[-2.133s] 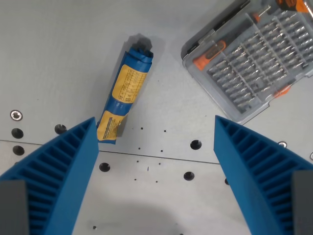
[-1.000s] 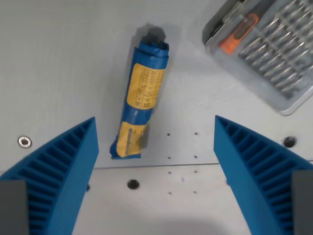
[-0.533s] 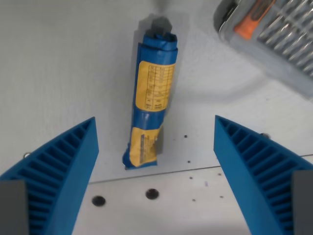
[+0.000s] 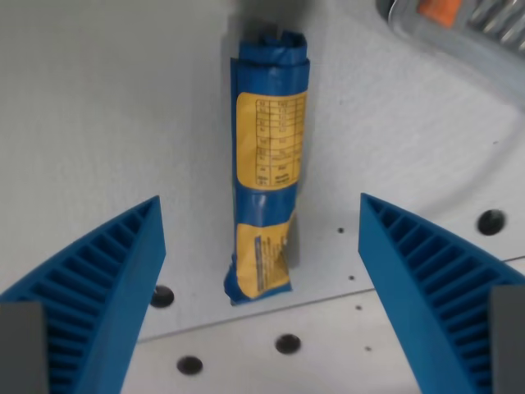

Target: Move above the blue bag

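The blue bag (image 4: 268, 164) is a rolled-up blue packet with yellow labels, lying almost upright in the wrist view, from the top centre down to just below the middle. My gripper (image 4: 262, 271) is open, and its two blue ribbed fingers (image 4: 90, 295) fill the lower corners. The bag's lower end lies between the two fingers, well clear of both. Nothing is held.
A clear plastic tool case (image 4: 459, 33) with an orange-handled tool shows at the top of the wrist view's right. The grey table (image 4: 98, 98) has a seam and several bolt holes (image 4: 287, 343) near the bottom.
The camera has moved closer and over the bag: the bag now looks larger, straighter and centred, and the tool case has slid almost out of the picture. The fingers stay open.
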You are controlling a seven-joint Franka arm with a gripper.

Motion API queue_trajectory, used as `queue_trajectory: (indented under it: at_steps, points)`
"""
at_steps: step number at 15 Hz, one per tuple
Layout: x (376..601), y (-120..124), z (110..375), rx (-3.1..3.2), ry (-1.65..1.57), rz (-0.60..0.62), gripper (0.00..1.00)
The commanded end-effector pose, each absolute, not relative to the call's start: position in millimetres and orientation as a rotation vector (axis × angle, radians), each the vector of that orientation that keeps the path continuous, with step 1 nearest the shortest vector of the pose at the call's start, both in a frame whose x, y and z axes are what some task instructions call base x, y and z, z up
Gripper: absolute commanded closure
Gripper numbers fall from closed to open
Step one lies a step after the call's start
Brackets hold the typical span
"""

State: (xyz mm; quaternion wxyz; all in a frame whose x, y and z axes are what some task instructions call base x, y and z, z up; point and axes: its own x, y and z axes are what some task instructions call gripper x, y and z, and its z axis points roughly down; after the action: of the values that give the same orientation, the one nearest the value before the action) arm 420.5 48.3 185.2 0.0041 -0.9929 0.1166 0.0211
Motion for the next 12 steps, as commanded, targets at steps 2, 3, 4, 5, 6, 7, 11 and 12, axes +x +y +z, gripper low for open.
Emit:
queue_trajectory:
  at_steps: [2,3,4,5,6,7,11,12]
  points:
    - [414,55,166,-3.050,0.584,-0.061,0.00]
    - [412,56,161,-3.047,0.590,-0.061,0.00]
    - [411,56,157,-3.048,0.588,-0.063,0.00]
    - [410,57,153,-3.047,0.587,-0.059,0.00]
    - [409,57,150,-3.047,0.585,-0.057,0.00]
    - [408,57,147,-3.047,0.581,-0.060,0.00]
    - [404,57,142,-3.050,0.557,-0.066,0.00]
    - [404,57,141,-3.051,0.552,-0.067,0.00]
